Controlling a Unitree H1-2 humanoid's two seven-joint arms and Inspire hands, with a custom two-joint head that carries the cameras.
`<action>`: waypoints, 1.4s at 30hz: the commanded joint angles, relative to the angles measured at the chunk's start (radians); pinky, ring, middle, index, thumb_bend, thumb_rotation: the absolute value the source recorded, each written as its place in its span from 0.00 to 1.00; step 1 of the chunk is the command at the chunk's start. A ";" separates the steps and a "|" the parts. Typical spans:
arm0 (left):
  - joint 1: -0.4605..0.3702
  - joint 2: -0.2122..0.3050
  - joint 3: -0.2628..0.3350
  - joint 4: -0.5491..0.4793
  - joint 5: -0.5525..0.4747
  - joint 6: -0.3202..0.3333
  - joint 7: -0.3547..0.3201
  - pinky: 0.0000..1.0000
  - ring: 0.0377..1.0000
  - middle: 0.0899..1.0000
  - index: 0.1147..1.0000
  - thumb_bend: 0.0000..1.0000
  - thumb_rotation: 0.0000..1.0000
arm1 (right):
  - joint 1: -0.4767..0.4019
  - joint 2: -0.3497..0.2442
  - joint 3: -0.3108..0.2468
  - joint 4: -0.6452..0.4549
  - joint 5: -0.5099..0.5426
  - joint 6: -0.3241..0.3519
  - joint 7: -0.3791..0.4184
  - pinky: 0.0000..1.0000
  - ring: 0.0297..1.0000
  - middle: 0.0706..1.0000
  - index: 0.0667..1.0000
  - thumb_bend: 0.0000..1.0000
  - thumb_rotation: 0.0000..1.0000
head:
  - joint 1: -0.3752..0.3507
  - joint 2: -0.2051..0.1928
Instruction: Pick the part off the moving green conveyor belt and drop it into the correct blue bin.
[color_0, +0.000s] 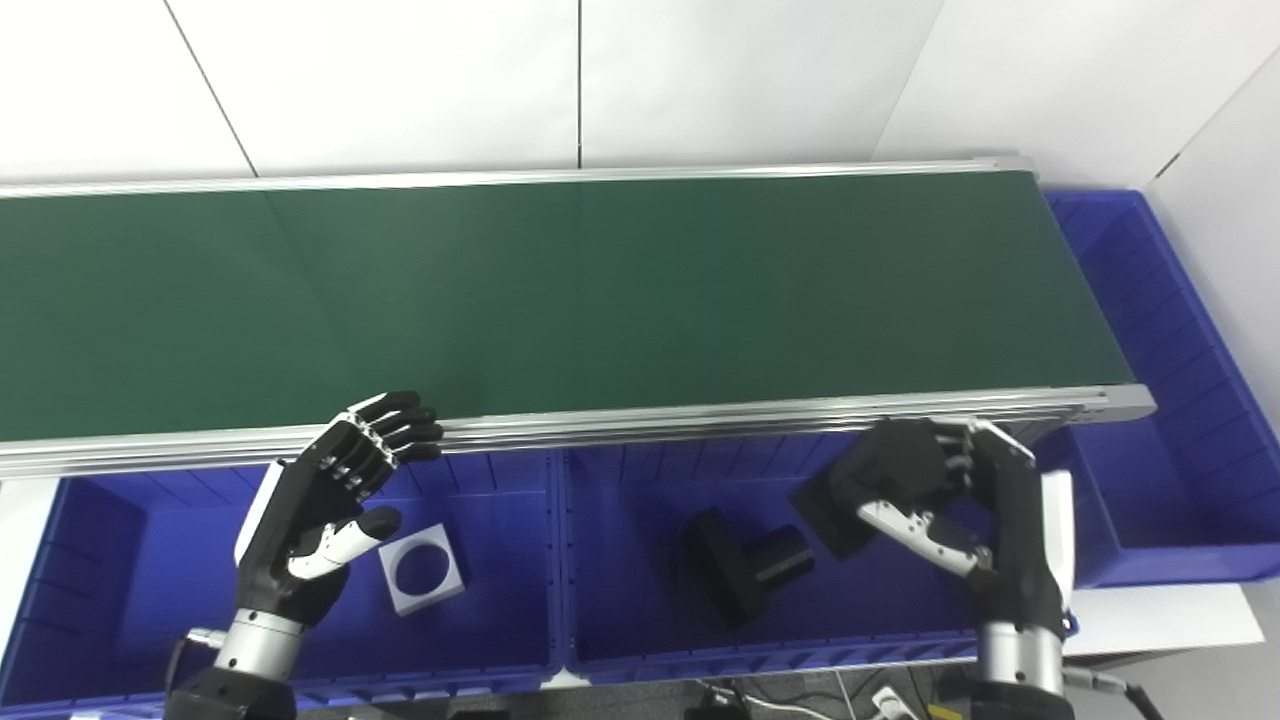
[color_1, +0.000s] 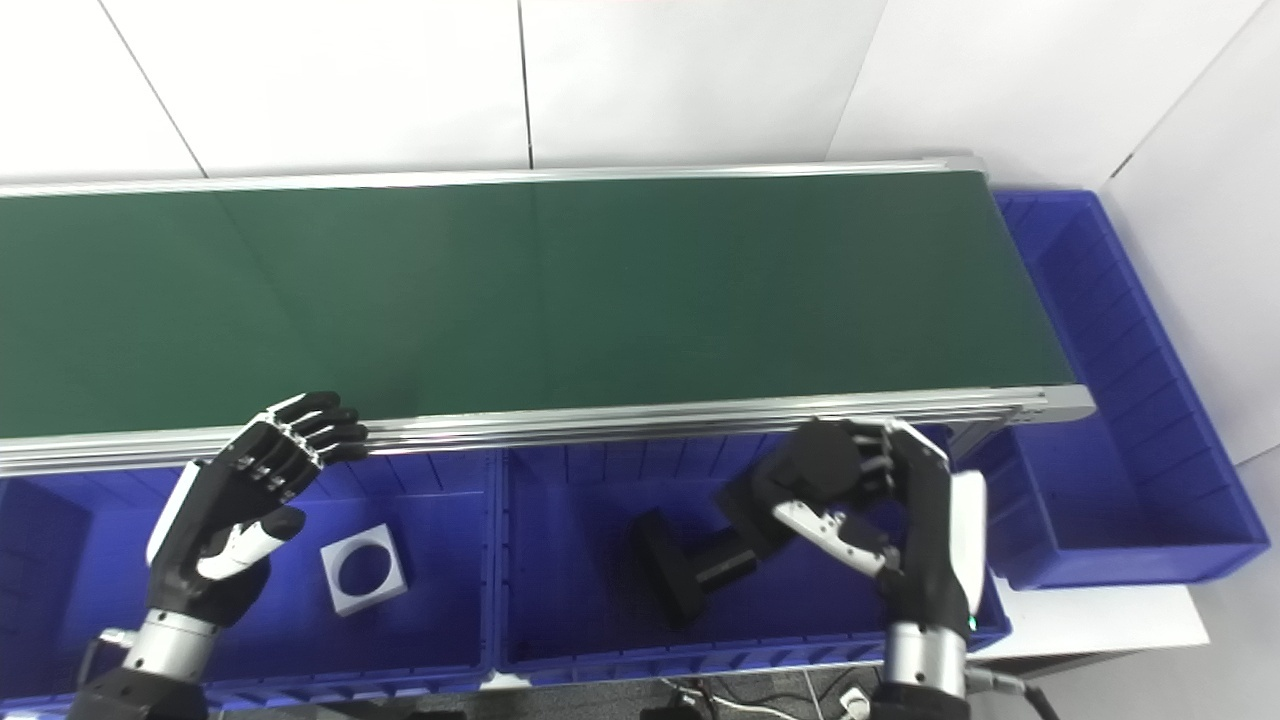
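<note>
Belt: the green conveyor belt (color_0: 560, 300) has nothing on it
Right hand: the right hand (color_0: 950, 510) is curled around a black part (color_0: 828, 515) and holds it over the middle blue bin (color_0: 760, 655)
Other black part: another black part (color_0: 745, 565) lies on the floor of that bin, just beside the held one
Left hand: the left hand (color_0: 325, 505) has its fingers spread and holds nothing, over the left blue bin (color_0: 90, 540)
White part: a white square part with a round hole (color_0: 421, 568) lies in the left bin, near the thumb
Far bin: one more blue bin (color_0: 1180, 400) sits at the belt's right end
</note>
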 joint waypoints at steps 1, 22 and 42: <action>-0.001 0.016 0.010 -0.031 -0.015 -0.005 -0.009 0.67 0.69 0.70 0.70 0.98 0.43 | 0.007 0.007 -0.009 0.010 -0.005 -0.080 -0.050 0.28 0.32 0.37 0.48 0.53 0.00 | 0.005 0.000; 0.009 0.025 0.021 -0.073 -0.014 0.029 -0.010 0.67 0.69 0.70 0.70 0.97 0.42 | -0.087 -0.015 -0.028 0.401 0.023 -0.171 -0.192 0.31 0.35 0.40 0.48 0.53 0.00 | 0.029 0.003; 0.012 0.016 0.018 -0.072 -0.012 0.030 -0.008 0.67 0.70 0.70 0.71 0.98 0.42 | -0.039 -0.127 0.055 0.259 0.142 0.015 0.084 0.93 1.00 1.00 1.00 1.00 0.57 | 0.039 -0.007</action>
